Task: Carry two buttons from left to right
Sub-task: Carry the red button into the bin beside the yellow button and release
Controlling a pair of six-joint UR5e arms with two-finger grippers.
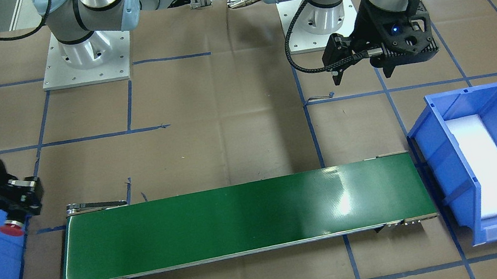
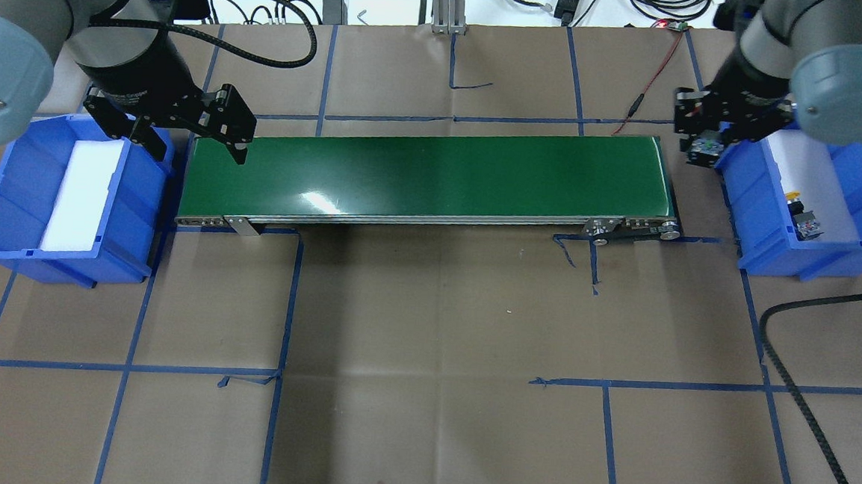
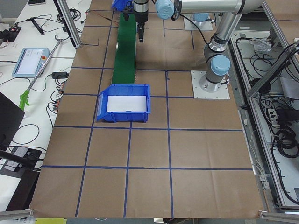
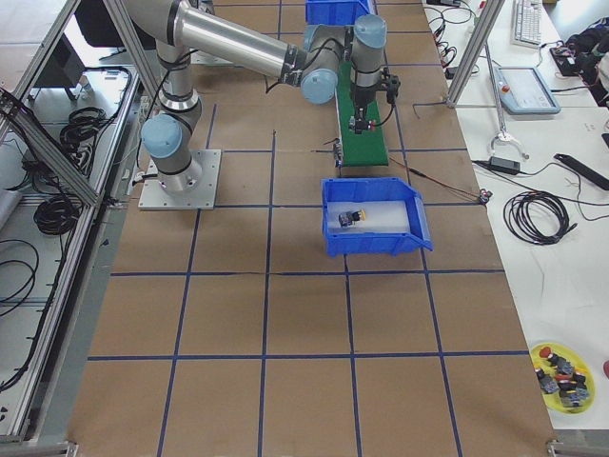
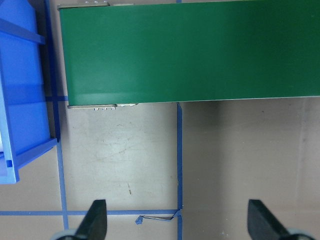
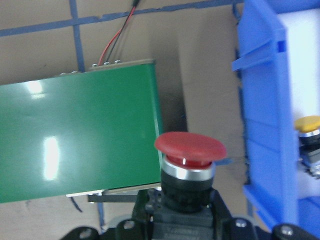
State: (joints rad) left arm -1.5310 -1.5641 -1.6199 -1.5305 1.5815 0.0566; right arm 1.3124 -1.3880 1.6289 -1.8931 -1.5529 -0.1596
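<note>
Glossy green belt (image 1: 242,217), matt brown paper (image 1: 219,88), smooth red button (image 6: 190,147)

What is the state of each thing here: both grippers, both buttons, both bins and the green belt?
left gripper: open, holding nothing.
right gripper: shut on the red button.
red button: held by its black body, not yet in the right bin.
yellow button: lying loose in the right bin.
left bin: only a white pad shows inside.
right bin: holds the yellow button.
green belt: no button on it; moving or not, cannot tell.
</note>
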